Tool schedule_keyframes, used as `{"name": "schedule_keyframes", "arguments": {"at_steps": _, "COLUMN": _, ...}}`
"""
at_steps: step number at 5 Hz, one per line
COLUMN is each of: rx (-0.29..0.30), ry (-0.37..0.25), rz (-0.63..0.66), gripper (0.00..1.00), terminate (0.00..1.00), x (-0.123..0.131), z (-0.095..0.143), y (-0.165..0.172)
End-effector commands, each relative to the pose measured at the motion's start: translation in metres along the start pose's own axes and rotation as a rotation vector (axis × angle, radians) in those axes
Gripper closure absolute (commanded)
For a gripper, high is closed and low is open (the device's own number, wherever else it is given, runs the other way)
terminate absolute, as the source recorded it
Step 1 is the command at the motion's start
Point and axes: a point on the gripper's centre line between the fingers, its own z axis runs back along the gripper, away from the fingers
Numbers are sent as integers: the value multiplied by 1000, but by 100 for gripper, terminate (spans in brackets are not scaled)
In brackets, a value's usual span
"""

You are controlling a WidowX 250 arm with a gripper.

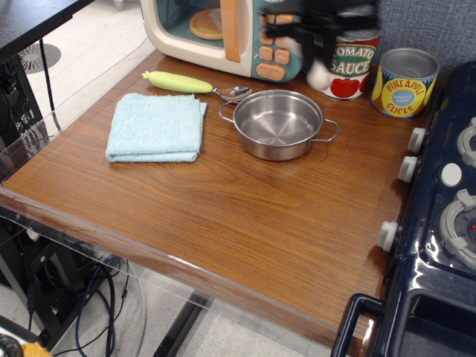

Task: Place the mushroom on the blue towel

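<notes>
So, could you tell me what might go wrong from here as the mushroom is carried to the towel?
The hand is motion-blurred and only the mushroom's pale stem shows below it, so the grip may be shallow; it could drop into the steel pot underneath. The path to the blue towel also passes close to the toy microwave and the spoon.

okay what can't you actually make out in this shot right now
- End effector: motion-blurred, top cut off by the frame edge; open or shut unclear.
- Mushroom: only a pale blurred blob; cap not visible.
- Toy microwave: top cropped.
- Stove: cut off at right.
</notes>
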Motion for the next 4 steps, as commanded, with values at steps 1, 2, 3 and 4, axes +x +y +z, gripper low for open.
{"name": "schedule_keyframes", "arguments": {"at_steps": 1, "rx": 88, "ry": -27, "rz": 274, "gripper": 100, "terminate": 0, "x": 3, "z": 15, "y": 83}}
{"name": "schedule_keyframes", "arguments": {"at_steps": 2, "rx": 141, "ry": -56, "rz": 422, "gripper": 100, "terminate": 0, "x": 2, "z": 6, "y": 114}}
{"name": "schedule_keyframes", "arguments": {"at_steps": 3, "rx": 178, "ry": -47, "rz": 562, "gripper": 100, "terminate": 0, "x": -9, "z": -8, "y": 134}}
{"name": "schedule_keyframes", "arguments": {"at_steps": 4, "rx": 235, "ry": -57, "rz": 597, "gripper": 100, "terminate": 0, "x": -15, "z": -23, "y": 141}}
